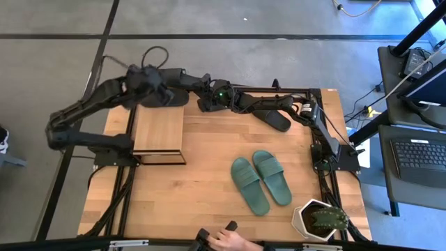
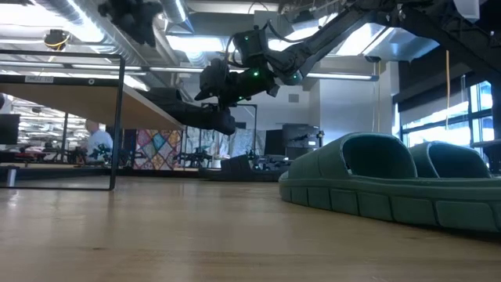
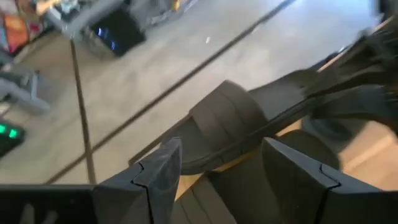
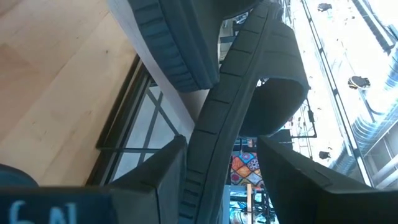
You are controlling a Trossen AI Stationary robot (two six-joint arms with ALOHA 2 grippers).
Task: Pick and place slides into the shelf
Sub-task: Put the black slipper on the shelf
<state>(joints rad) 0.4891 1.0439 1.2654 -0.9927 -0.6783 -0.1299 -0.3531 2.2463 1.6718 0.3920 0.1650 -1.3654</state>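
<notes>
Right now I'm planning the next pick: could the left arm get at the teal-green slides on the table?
Probably yes. The left gripper is open and holds nothing, by the shelf at the far edge. The teal-green slides lie in the open, with bare table in between. The right gripper holds a black slide.

Blocking the far edge: both arms meeting above the shelf [image 1: 159, 127], right gripper [image 1: 206, 103] clamping a black slide [image 2: 202, 117] in the air; another black slide [image 1: 277, 118] lying beyond; teal-green pair [image 1: 261, 180] occupying centre-right; potted cactus [image 1: 322, 219] standing at the near right corner; leaving bare tabletop [image 1: 188, 199] near-left.
</notes>
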